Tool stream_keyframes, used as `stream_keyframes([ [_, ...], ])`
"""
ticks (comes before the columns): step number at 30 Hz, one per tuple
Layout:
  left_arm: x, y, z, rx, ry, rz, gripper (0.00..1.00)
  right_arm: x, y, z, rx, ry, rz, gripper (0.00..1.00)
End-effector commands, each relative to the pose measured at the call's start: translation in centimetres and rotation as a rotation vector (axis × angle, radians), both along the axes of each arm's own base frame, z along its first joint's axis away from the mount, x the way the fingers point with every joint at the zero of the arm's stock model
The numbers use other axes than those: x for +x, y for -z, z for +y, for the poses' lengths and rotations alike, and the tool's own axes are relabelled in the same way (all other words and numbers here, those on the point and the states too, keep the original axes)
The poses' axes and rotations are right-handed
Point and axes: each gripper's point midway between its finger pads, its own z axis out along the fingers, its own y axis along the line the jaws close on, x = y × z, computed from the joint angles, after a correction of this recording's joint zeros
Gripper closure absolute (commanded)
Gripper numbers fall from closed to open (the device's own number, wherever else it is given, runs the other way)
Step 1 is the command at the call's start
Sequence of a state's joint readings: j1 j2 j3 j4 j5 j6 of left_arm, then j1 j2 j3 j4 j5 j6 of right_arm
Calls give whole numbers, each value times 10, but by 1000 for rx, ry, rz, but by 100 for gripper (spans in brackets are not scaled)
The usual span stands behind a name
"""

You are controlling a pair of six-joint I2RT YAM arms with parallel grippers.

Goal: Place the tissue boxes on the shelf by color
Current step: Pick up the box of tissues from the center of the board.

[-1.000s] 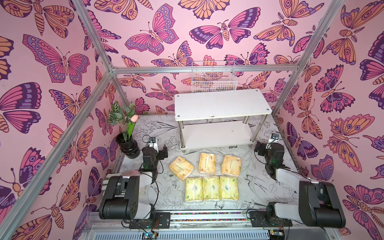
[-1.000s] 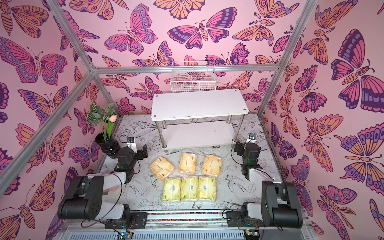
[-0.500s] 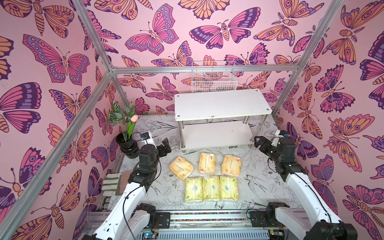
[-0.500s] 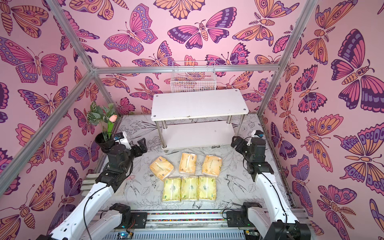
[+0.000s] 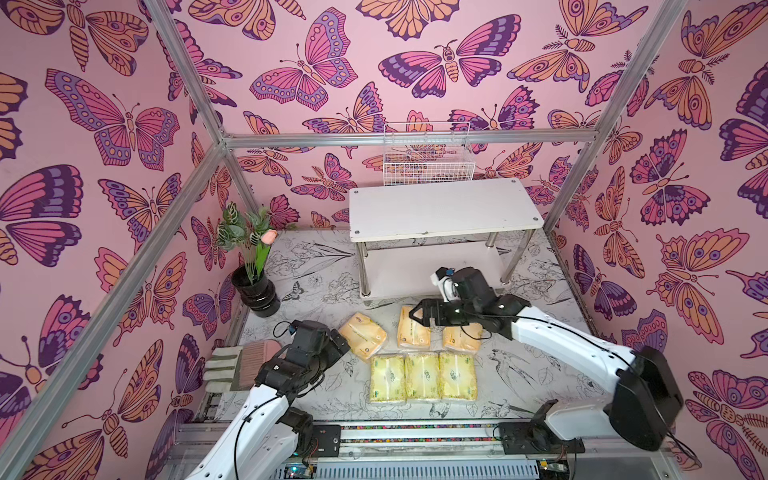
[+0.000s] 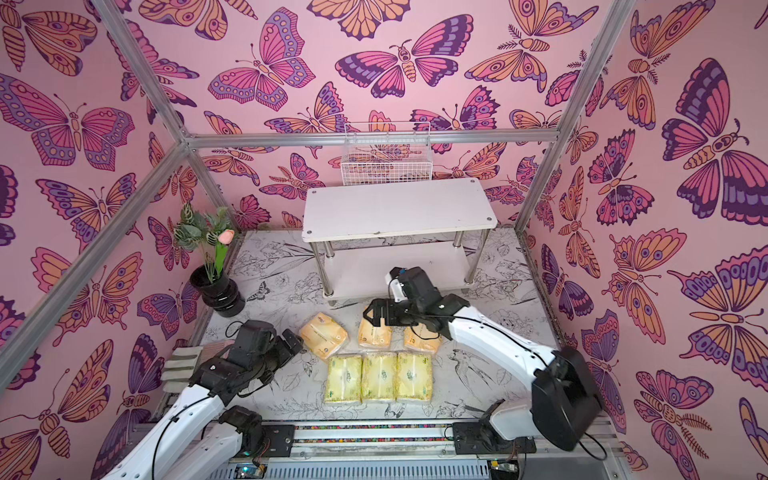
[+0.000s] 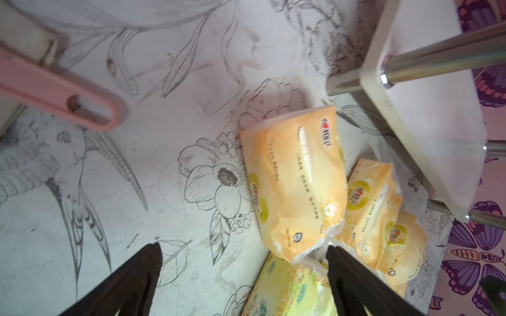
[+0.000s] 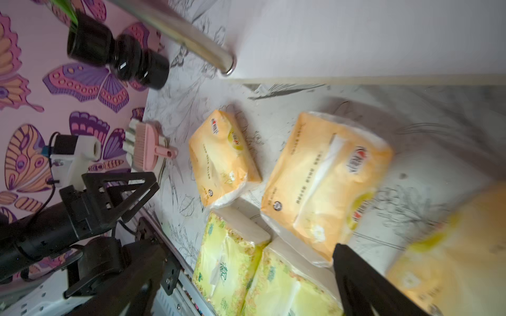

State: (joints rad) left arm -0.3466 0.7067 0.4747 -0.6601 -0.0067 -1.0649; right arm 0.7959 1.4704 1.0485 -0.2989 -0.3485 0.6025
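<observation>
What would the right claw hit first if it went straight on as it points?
Probably the tilted orange-yellow plastic-wrapped tissue pack at the row's left end: the open right claw points sideways toward it. Height is unclear; it might brush the middle orange-yellow pack below first.

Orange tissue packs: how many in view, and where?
3, in a row on the table before the shelf: left orange pack, angled; middle orange pack; right orange pack, partly under the right arm. None on the shelf; no more seem hidden.

The shelf point(image 5: 444, 208) lies open from above; chrome legs point(image 5: 363, 266) flank its lower tier; vase point(image 5: 257, 291) stands well aside.
</observation>
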Motion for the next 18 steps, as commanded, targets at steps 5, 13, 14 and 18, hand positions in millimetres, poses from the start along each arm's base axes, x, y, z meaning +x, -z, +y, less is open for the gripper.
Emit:
stream_keyframes([
  [5,0,25,-10,-52,-21,78,1,-4,33,70,-26,-138,26,4],
  [13,31,25,-20,-87,-5,25,0,6,53,100,-20,-174,23,5],
  [14,35,25,-20,-101,-14,13,0,6,56,103,-22,-176,27,5],
  [18,47,28,-15,-185,-72,-25,1,11,70,111,-32,-183,42,6],
])
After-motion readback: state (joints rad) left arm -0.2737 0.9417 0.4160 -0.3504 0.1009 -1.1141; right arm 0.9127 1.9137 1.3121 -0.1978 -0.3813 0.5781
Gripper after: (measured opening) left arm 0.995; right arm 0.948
